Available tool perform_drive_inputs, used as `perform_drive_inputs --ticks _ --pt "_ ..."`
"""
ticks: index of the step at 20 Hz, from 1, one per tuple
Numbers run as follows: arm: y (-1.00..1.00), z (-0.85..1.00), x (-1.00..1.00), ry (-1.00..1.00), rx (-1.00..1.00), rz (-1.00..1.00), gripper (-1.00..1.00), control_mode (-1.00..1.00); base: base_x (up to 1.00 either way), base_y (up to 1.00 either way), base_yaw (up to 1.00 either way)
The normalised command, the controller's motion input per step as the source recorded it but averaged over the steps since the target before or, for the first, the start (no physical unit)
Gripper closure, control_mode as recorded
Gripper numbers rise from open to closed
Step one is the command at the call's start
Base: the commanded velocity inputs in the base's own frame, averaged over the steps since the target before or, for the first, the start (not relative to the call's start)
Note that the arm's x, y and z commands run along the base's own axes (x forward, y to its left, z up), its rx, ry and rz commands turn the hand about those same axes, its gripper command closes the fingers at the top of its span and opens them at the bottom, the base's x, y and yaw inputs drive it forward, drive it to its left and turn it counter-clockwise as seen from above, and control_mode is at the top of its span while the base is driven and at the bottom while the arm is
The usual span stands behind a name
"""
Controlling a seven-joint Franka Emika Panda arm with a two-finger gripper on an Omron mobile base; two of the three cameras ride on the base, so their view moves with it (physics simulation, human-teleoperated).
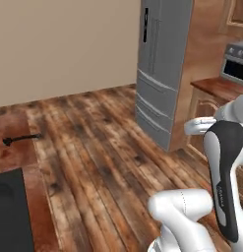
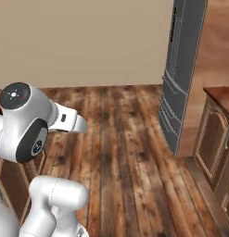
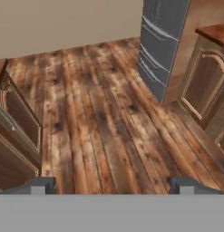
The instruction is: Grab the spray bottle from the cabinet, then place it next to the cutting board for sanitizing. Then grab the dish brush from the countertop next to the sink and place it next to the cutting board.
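The dish brush (image 1: 22, 139), thin and black, lies on the reddish-brown countertop (image 1: 15, 162) at the far left. The matte black sink (image 1: 10, 211) sits just in front of it, at the lower left corner. My gripper (image 3: 113, 186) is open. Its two dark fingertips (image 3: 41, 185) stand wide apart in the hand view, with nothing but wooden floor between them. The hand is held out over the open floor, well to the right of the brush. The spray bottle, the cabinet and the cutting board are out of view.
A tall grey fridge (image 1: 160, 74) stands across the floor. To its right are brown lower cabinets (image 3: 204, 86) under another counter (image 1: 216, 86). More lower cabinet doors (image 3: 18, 131) line the left. Wooden plank floor (image 2: 120, 152) lies between them.
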Motion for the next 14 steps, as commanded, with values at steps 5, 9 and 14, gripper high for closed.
perform_drive_inputs --ticks 5,9,14 --pt "0.00 0.00 0.00 0.00 0.00 0.00 -1.00 1.00 0.02 0.24 0.69" --pt "0.00 0.00 0.00 0.00 0.00 0.00 -1.00 1.00 0.16 -0.06 0.65" --pt "0.00 0.00 0.00 0.00 0.00 0.00 -1.00 1.00 0.30 -0.55 0.67"
